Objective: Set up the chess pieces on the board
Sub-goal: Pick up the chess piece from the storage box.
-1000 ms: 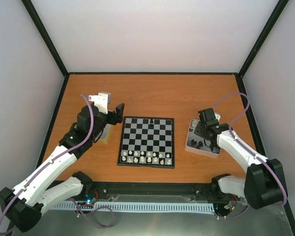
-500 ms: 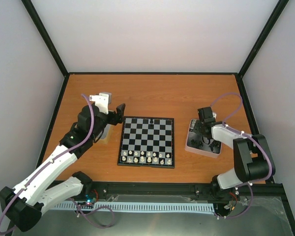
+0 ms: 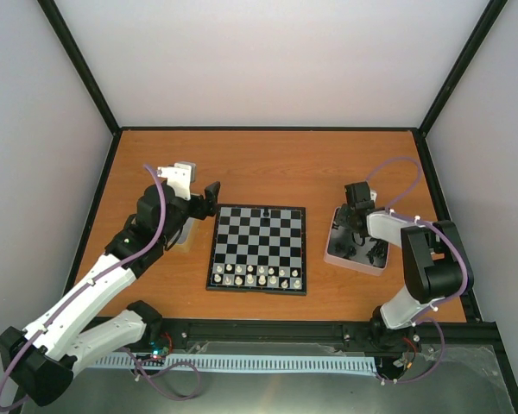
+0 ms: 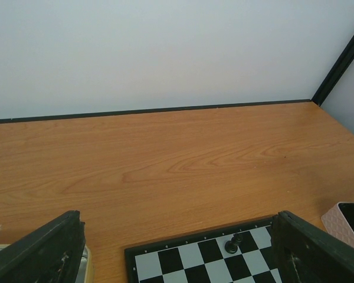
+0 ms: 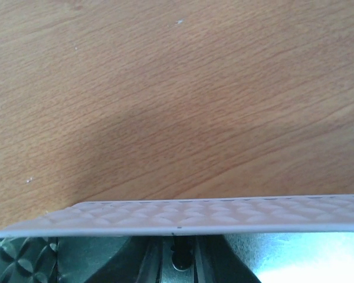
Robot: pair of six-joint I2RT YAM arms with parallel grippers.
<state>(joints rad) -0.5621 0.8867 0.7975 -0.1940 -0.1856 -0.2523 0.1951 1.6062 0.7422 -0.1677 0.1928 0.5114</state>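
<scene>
Now, with our right gripper (image 3: 351, 233) down among the black chessmen (image 3: 368, 251) in the pale tray (image 3: 354, 263) right of the chessboard (image 3: 259, 243), its jaws' state impossible to tell, we should pinch one piece squarely and lift straight, while our left gripper (image 3: 203, 197) hangs spread wide.

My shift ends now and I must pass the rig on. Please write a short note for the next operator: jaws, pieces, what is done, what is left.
Jaws: the left gripper is wide open and empty, hovering by the far left corner of the board. The right gripper is down in the right tray among the black pieces; whether it grips one cannot be seen.
Done: whitish pieces stand in the two near rows, and one black piece stands in the far row.
Left: move the tray's pieces to the two far rows.
</scene>
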